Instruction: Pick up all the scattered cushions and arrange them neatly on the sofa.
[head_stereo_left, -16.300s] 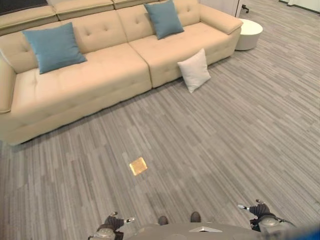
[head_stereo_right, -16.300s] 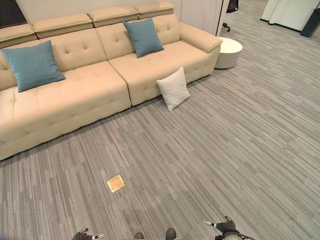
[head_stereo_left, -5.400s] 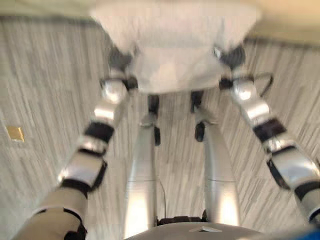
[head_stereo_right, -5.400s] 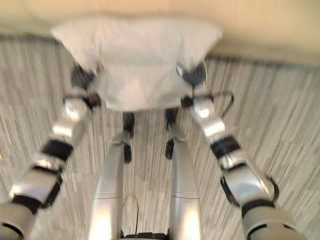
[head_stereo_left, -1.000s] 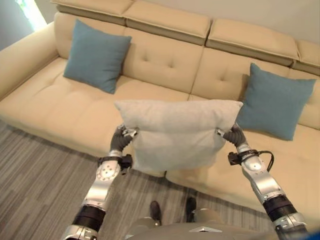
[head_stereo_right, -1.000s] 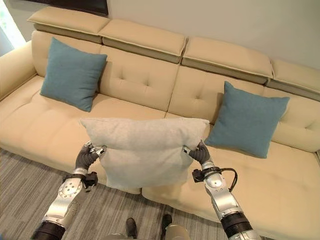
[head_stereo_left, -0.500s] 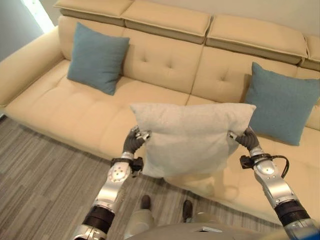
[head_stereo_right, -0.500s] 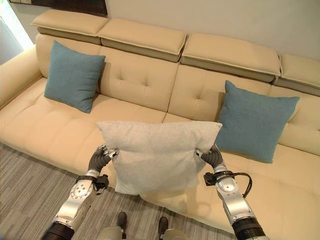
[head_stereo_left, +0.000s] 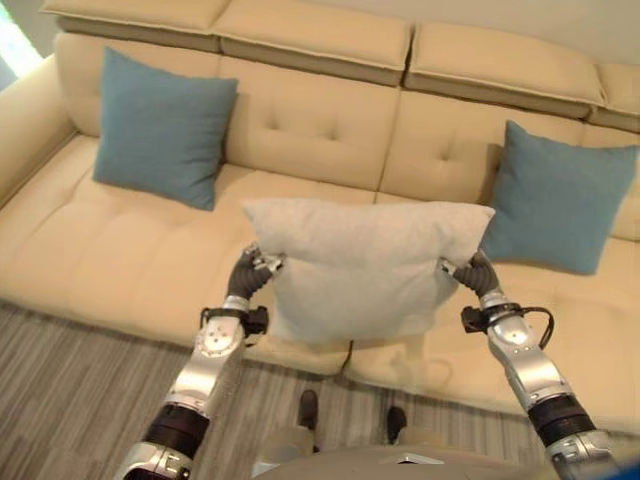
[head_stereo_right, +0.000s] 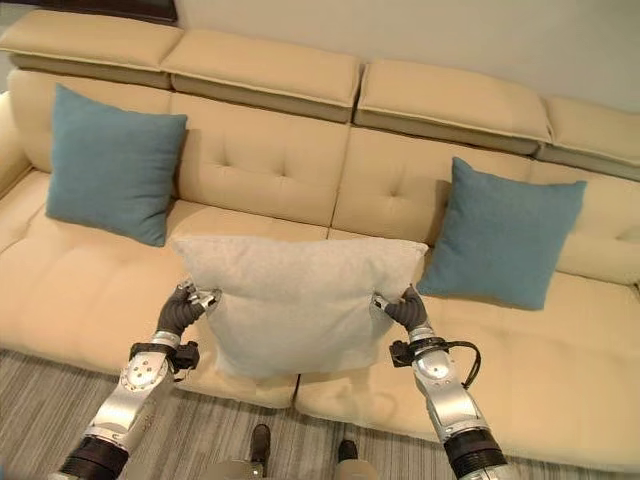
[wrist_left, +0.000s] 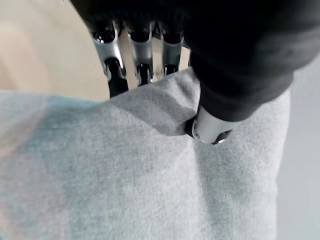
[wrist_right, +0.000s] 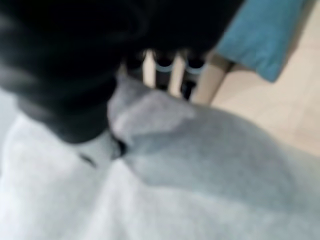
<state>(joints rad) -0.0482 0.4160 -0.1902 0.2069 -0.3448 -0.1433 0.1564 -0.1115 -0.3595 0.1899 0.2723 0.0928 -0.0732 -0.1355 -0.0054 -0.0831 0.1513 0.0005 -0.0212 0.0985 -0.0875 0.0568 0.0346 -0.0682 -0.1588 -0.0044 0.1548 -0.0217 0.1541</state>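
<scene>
A pale grey cushion hangs in the air between my two hands, in front of the middle of the beige sofa. My left hand pinches its left upper corner, thumb pressed into the cloth. My right hand pinches the right upper corner in the same way. Two blue cushions lean upright against the sofa back: one at the left, one at the right, just behind the grey cushion's right edge.
The sofa seat between the two blue cushions is bare. Grey striped floor runs along the sofa's front edge. The sofa's left armrest rises at the far left.
Over the last second the grey cushion stays held by both hands. The view has shifted, and the cushion now sits slightly higher and further left against the sofa.
</scene>
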